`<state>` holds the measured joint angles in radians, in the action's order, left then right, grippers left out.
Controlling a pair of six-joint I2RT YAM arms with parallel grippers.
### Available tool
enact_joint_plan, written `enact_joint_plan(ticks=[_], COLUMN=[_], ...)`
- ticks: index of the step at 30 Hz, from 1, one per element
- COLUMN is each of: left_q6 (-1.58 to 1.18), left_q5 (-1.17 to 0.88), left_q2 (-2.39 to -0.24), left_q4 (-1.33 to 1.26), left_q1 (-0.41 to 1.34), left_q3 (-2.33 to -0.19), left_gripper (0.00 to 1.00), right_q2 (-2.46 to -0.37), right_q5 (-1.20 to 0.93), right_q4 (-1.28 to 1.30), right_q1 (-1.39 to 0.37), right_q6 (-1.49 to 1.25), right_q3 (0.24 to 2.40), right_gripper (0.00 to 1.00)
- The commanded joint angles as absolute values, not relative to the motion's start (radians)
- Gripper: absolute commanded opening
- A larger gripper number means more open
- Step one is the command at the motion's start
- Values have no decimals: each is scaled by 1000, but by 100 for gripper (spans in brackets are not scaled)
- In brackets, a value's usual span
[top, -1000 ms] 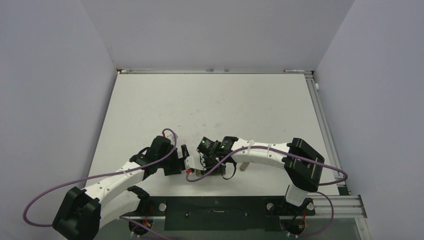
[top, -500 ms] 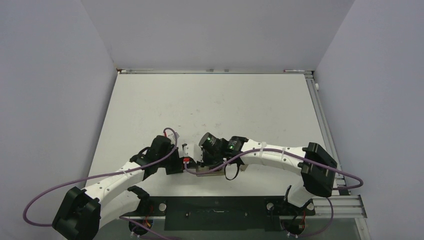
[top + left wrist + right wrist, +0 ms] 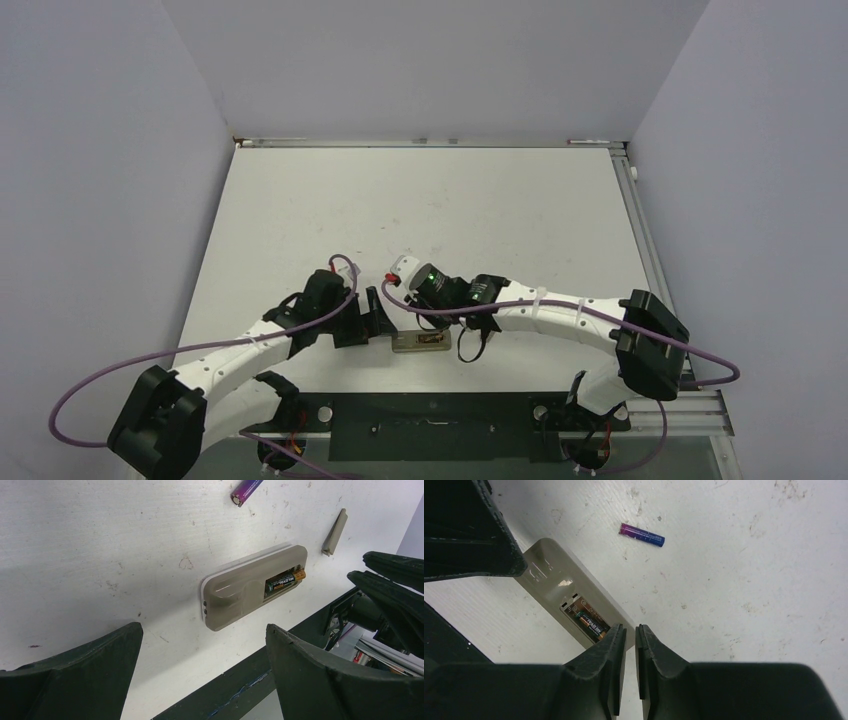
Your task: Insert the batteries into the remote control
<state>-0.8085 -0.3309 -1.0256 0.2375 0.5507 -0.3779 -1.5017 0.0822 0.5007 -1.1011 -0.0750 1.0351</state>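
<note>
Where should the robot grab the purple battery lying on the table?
The purple battery lies flat on the table with bare space around, so probably pinch its middle across the two long sides, coming straight down from above.

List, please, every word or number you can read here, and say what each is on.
"MLGYAL", or close to it: white print on the battery seated in the remote; blurred, so uncertain.
Smaller print beside that word: too small to read.
On the purple battery: no readable print.
On the remote's back: moulded marks only, not legible.
</note>
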Motion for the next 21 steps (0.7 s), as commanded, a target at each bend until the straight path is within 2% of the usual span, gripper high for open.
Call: enact_joint_plan(ticks=[1,9,11,17,21], left_q6=[-814,-816,-817,-816,-816], left_q5=[-357,-368,-370,-377,-377], left_q2=[-1043,-1067,-1075,-1099,-1117], left_q4=[183,169,164,149,143], left_q1=[555,557,557,565,576], left_q3=[-403,-407,-407,-412,-420], left_gripper=[91,91,91,87,84], right_q2=[-1491,-1488,-1462,-1392,-1362], right_q5=[150,245,269,297,248], right_q4=[472,486,480,466,456], right_q1=[-1114,-1118,-1117,-1110,-1106], right_q6=[-238,-428,-481,-615,-609], right_q3=[1016,999,981,927,911], right_gripper=[15,24,29,33,33])
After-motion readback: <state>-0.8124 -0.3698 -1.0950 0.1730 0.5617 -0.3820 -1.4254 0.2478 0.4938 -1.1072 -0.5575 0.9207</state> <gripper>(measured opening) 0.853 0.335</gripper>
